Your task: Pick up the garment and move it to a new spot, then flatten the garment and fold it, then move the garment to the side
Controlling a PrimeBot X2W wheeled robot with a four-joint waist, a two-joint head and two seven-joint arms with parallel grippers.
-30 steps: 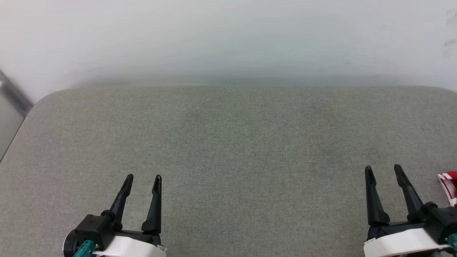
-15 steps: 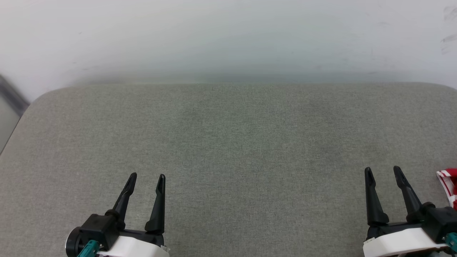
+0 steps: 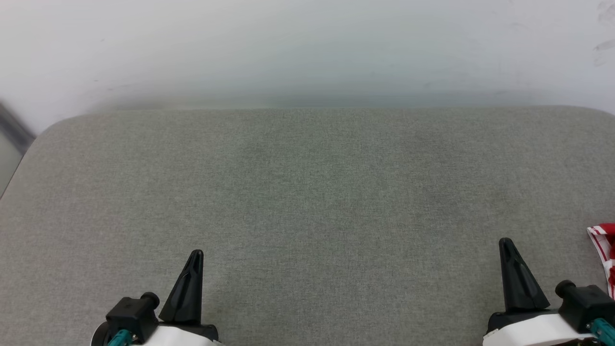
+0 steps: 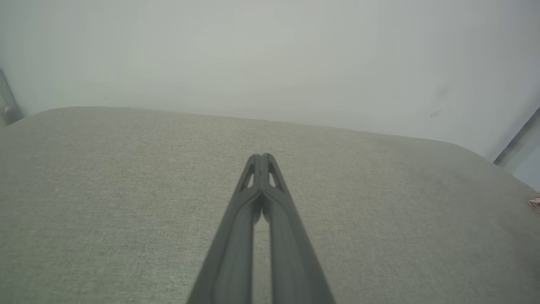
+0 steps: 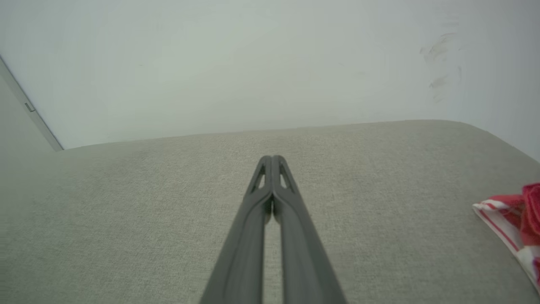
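Grey padded surface (image 3: 307, 192), pale wall behind its far edge.

Left fingers (image 3: 196, 257) at near left, pressed together tip to tip, nothing between them. Right fingers (image 3: 506, 245) at near right, likewise closed on nothing. Each wrist view shows its pair meeting at the tips. Both point toward the far side.

Garment (image 3: 605, 240): only a corner shows, at the right edge of the head view, near the right fingers but apart from them. Red cloth with red-and-white striped trim, lying on the surface. The rest is cut off, so I cannot tell whether it is folded, flat or bunched.

Progress: not settled from here. A garment lying off to the right, with both pairs of fingers shut and free of it, fits a shirt waiting to be fetched to the middle. It fits equally a folded shirt set aside at the end. The visible corner looks slightly rumpled in the right wrist view, which proves neither.
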